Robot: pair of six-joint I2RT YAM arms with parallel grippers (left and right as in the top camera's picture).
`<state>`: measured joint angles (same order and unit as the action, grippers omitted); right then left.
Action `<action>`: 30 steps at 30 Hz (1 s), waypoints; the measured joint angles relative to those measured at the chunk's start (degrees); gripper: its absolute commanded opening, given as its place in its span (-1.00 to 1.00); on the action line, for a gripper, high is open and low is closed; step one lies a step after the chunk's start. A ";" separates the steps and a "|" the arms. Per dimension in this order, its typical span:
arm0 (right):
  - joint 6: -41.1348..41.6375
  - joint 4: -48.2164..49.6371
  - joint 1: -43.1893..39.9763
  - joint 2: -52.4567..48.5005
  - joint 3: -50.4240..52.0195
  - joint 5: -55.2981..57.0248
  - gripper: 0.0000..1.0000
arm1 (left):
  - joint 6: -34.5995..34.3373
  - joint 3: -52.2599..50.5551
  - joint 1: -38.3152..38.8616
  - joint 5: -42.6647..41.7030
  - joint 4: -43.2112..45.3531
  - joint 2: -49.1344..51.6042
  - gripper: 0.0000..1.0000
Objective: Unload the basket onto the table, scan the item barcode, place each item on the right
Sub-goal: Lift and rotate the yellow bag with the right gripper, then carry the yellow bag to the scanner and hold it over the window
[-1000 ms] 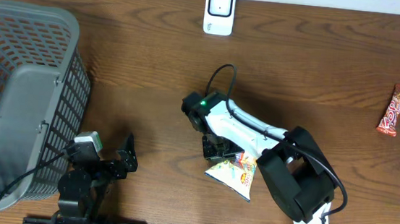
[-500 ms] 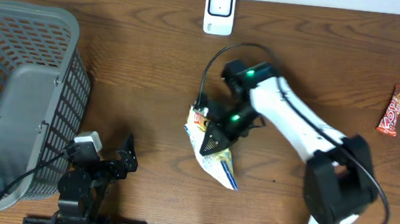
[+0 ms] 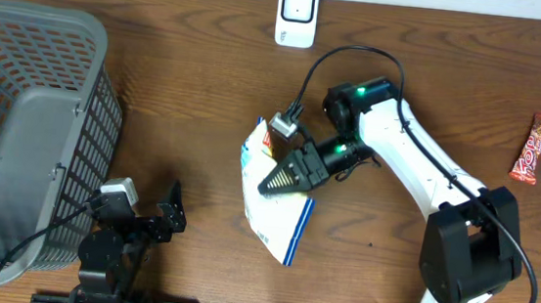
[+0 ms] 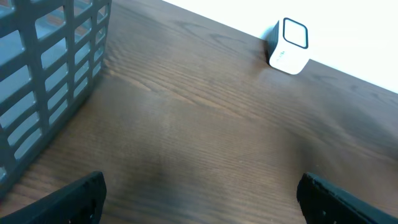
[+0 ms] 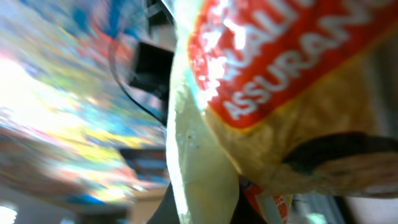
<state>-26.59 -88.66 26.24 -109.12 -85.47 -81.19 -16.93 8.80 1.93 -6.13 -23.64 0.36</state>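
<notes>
Nearness favours the right arm alone. Closest to the robot's base, the left fingers (image 4: 81, 194) stand spread wide and empty over the brown wooden bench (image 4: 186, 124), beside the grey plastic mesh basket (image 3: 36, 23) and well apart from the work. Further out, at mid-bench, the right fingers (image 3: 286, 177) are clamped narrow on one long edge of the crinkled foil snack bag (image 3: 269, 220), which is white and blue from above, yellow and red at the wrist. Its long axis runs near to far, leaning slightly left at the far end. Beyond that end, well apart and a little to the right, the small white boxy barcode scanner (image 3: 297, 15) sits at the far edge. Which face carries the barcode I cannot tell.
</notes>
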 measured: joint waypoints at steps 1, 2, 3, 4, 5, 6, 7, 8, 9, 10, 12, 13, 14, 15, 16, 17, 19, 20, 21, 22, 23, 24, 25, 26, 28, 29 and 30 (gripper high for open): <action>1.88 0.00 -0.44 0.00 0.00 -0.90 -0.98 | -0.02 0.00 0.00 0.00 0.00 0.00 0.96; 4.46 0.02 -1.05 0.00 0.00 -1.75 -0.98 | -0.02 0.00 0.00 0.00 0.00 0.00 0.96; 5.14 0.07 -1.64 0.00 0.00 -2.36 -0.98 | -0.02 0.00 0.00 0.00 0.00 0.00 0.96; 6.38 0.04 -2.38 0.00 0.00 -2.91 -0.98 | -0.02 0.00 0.00 0.02 0.00 0.00 0.96; 7.23 0.02 -3.02 0.00 0.00 -3.26 -0.98 | 0.00 0.00 0.00 0.00 0.00 0.00 0.96; 8.07 0.00 -3.85 0.00 0.00 -3.65 -0.98 | -0.02 0.00 0.00 0.00 0.00 0.00 0.96; 8.33 0.04 -4.35 0.00 0.00 -3.93 -0.98 | 0.00 0.00 0.00 0.02 0.00 0.00 0.96; 8.26 0.26 -4.85 0.00 0.00 -4.13 -0.98 | -0.02 0.00 0.00 0.02 0.00 0.00 0.96; 7.17 1.40 -5.25 0.00 0.00 -4.09 -0.98 | -0.02 -0.02 0.00 0.00 0.00 0.00 0.96; 5.73 3.08 -5.55 0.00 0.00 -3.65 -0.97 | -0.02 0.00 0.00 0.00 0.00 0.00 0.96; 3.10 7.61 -5.77 0.00 0.00 0.07 -0.98 | 0.00 0.00 0.00 0.00 0.00 0.00 0.96; 2.38 10.03 -5.79 0.00 0.00 2.89 -0.97 | 0.00 0.00 0.00 0.00 0.00 0.00 0.96; 2.43 13.09 -5.79 0.00 0.02 6.29 -0.97 | -0.02 0.00 0.00 0.00 0.02 0.00 0.96; 2.93 17.03 -5.79 0.00 0.04 10.32 -0.98 | 0.00 0.00 0.00 0.00 0.00 0.00 0.96; 4.11 20.74 -5.77 0.00 0.04 13.57 -0.98 | 0.00 0.00 0.00 0.00 0.02 0.00 0.96; 5.62 24.98 -5.77 0.00 0.04 17.46 -0.98 | -0.02 0.00 0.00 0.00 0.02 0.00 0.96; 9.27 31.67 -5.79 -0.02 0.04 23.19 -0.98 | -0.02 0.00 0.00 0.00 0.00 0.00 0.96; 11.10 35.60 -5.81 -0.02 0.04 26.23 -0.98 | 0.00 0.00 0.00 0.00 0.00 0.00 0.96; 12.50 39.60 -5.81 -0.02 0.04 28.50 -0.98 | 0.00 0.00 0.00 0.00 0.00 0.00 0.96; 13.79 43.58 -5.81 -0.04 -0.07 30.71 -0.98 | -0.02 0.00 0.00 0.00 0.00 0.00 0.95; 14.82 46.86 -5.81 -0.04 -0.11 32.72 -0.98 | -0.02 0.00 0.00 0.00 0.00 0.00 0.96; 16.02 50.34 -5.81 -0.07 -0.42 35.08 -0.98 | -0.02 0.00 0.00 0.02 -0.02 0.00 0.96; 17.03 53.27 -5.81 -0.13 -0.98 37.83 -0.98 | 0.00 0.00 0.00 0.00 0.00 0.00 0.96; 17.75 55.54 -5.81 -0.17 -1.66 40.28 -0.99 | 0.00 0.00 0.00 0.02 0.00 0.00 0.96; 18.78 59.71 -5.81 -0.22 -3.50 45.77 -0.98 | -0.02 0.00 0.00 0.02 0.00 0.00 0.96; 19.02 61.31 -5.81 -0.22 -4.48 47.95 -0.98 | -0.02 0.00 0.00 0.00 0.00 0.00 0.96; 18.75 63.36 -5.81 -0.31 -6.14 50.86 -0.98 | 0.00 0.00 0.00 0.00 0.00 0.00 0.95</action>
<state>-7.84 -25.30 20.43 -109.43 -91.61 -30.33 -16.93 8.80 1.93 -6.13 -23.64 0.36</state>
